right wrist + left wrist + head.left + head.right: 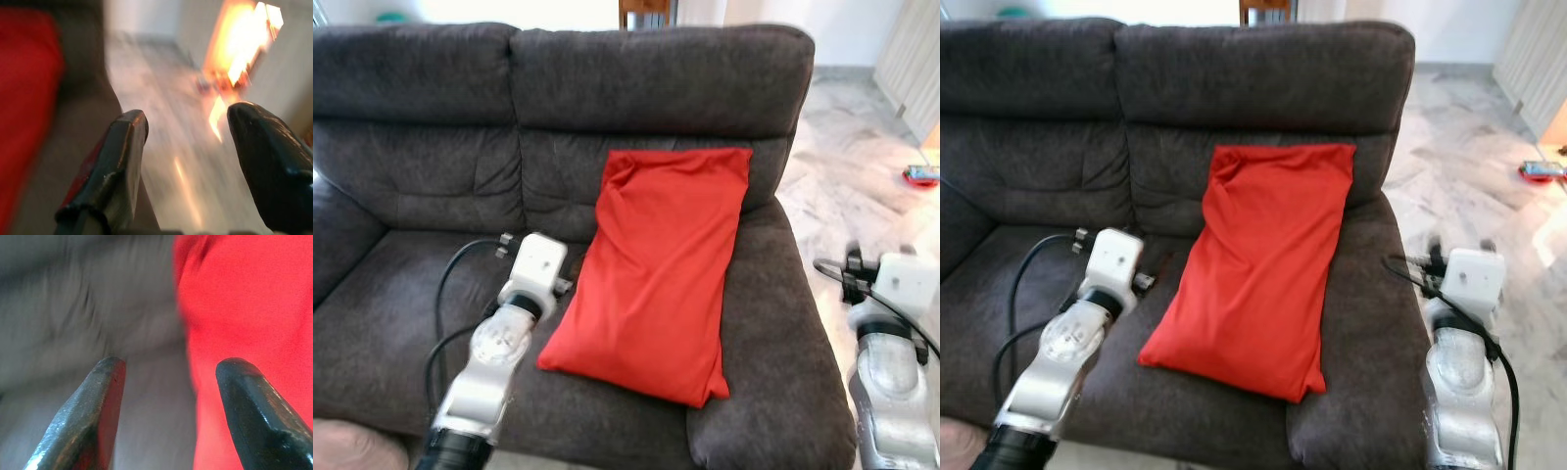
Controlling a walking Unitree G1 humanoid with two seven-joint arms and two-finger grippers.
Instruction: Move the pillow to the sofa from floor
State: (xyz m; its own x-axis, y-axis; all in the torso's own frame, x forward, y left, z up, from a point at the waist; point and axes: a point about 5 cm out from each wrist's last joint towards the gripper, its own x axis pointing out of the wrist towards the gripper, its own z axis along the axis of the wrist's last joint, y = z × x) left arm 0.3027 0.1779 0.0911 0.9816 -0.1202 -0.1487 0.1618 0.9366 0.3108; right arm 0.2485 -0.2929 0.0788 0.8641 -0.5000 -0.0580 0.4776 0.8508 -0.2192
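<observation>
Now, here is each thing:
Pillow (656, 269): red, lying on the dark sofa (431, 166) seat, its top leaning on the back cushion.
Left gripper (168, 382): fingers apart, holding nothing, just beside the pillow's edge.
Right gripper (188, 142): fingers apart, holding nothing, past the sofa's end, over the marble floor (852, 166).
Right wrist view: blurry, with a bright orange glow.

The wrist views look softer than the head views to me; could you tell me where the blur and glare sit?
Left wrist view: sofa smeared, pillow soft, fingertips fairly sharp. Right wrist view: floor streaked, orange glare top right. Eye views: mostly sharp, window blown out above the sofa back, right gripper slightly blurred.
</observation>
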